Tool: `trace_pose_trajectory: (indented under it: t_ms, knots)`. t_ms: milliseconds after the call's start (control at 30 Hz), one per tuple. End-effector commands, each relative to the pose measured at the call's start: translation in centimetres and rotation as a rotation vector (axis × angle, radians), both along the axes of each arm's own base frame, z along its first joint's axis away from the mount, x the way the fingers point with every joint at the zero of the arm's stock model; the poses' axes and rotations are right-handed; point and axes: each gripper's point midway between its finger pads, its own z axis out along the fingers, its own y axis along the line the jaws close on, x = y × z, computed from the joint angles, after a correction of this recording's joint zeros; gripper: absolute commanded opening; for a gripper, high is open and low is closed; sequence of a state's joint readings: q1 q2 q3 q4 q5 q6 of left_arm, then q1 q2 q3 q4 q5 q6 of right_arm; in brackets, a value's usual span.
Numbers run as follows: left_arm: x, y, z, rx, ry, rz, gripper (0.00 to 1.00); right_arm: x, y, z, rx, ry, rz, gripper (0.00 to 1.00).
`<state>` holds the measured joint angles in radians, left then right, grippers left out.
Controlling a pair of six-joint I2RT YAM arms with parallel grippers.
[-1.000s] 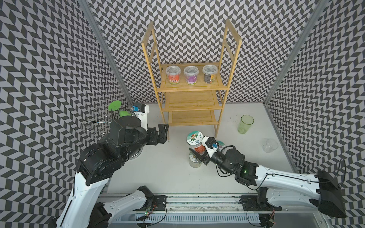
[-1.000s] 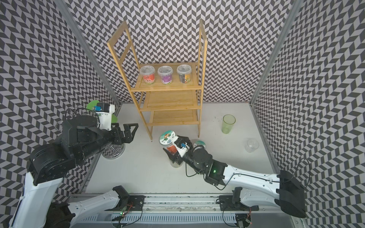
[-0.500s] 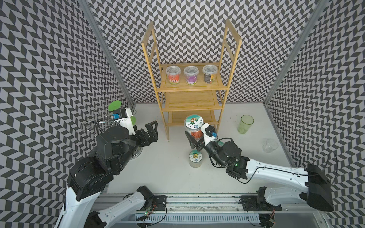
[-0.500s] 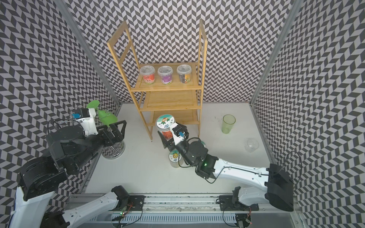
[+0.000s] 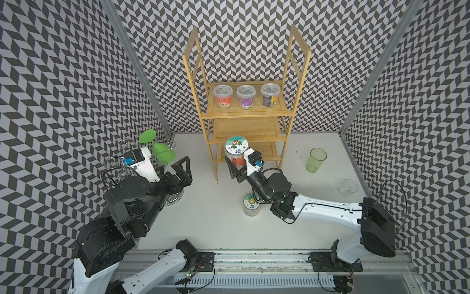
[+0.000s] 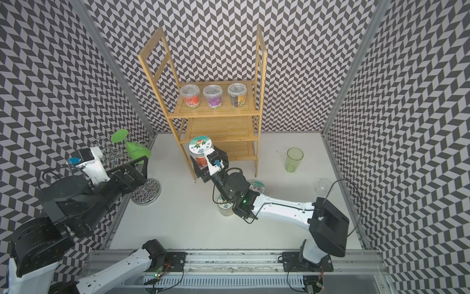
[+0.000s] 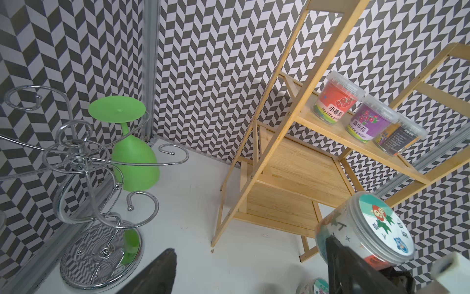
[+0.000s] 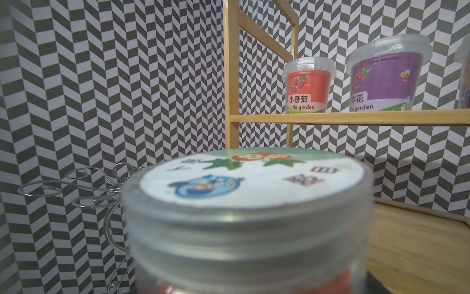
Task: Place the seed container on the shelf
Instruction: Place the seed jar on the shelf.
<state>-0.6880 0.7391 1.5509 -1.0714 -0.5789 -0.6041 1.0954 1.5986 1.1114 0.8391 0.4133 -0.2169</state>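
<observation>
One seed container (image 5: 235, 152), looks light, rigid, slick; right fingers (image 5: 229, 166) pinch its body under the lid; left fingers (image 5: 189, 166) spread, empty.

So the shelf (image 5: 244, 127) sits far-centre, three tubs (image 5: 245, 98) on its top board. The seed container (image 5: 235, 152) is up just before its left leg, small jar (image 5: 251, 205) nearer on the table (image 5: 216, 224), wire stand (image 6: 146, 191) left, two cups (image 5: 315, 160) right.

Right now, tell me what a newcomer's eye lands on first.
The tall bamboo shelf at the back, three labelled tubs on its top board. Before it, the seed container, held in the right arm's jaws. Far left, a green goblet hangs inverted on a chrome stand.
</observation>
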Motion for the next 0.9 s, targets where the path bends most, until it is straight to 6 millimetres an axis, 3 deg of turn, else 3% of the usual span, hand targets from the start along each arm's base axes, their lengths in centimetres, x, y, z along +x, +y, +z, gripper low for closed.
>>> trace_pose_trajectory:
  t_ms: [0,300,867]
  knots:
    - [0.0,0.3,0.4,-0.020,-0.022,0.020,1.00,0.6,-0.6,3.8,0.115,-0.068,-0.034,0.60]
    - [-0.5,0.9,0.5,-0.029,-0.033,0.030,0.99,2.4,1.2,3.2,0.098,-0.063,-0.057,0.60]
    - [-1.1,1.3,0.0,-0.052,-0.034,0.025,1.00,5.1,2.5,3.1,0.078,-0.073,-0.098,0.60]
